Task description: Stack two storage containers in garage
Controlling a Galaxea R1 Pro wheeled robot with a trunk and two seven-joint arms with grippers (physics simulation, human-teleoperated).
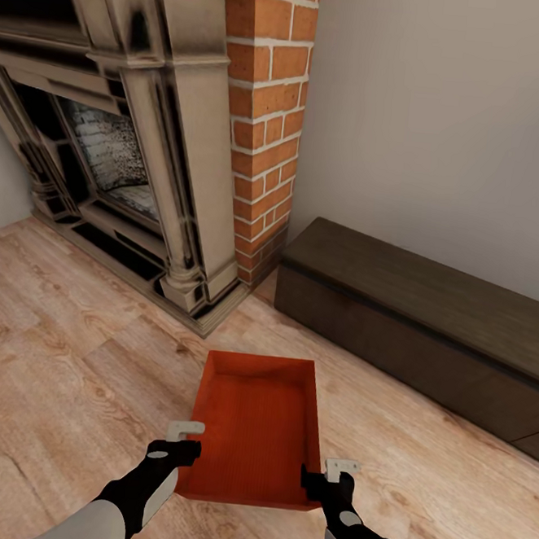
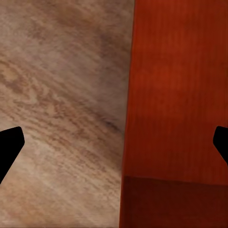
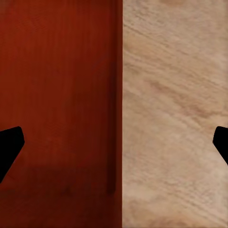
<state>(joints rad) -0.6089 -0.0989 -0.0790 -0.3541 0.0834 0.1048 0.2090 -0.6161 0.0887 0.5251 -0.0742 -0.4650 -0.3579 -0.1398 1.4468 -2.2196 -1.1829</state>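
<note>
The task is only beginning: one storage container (image 1: 255, 432) is lying on the wood-plank floor (image 1: 65, 366) of the living room, in front of the brick fireplace (image 1: 261, 130), with the dark bench (image 1: 412, 323) off to its right. The left gripper (image 1: 182, 442) is straddling the container's left wall and the right gripper (image 1: 329, 473) its right wall, jaws apart and, as far as the wrist views suggest, not yet clamping. Carrying and stacking in the garage are still waiting. No writing or labels are showing.
</note>
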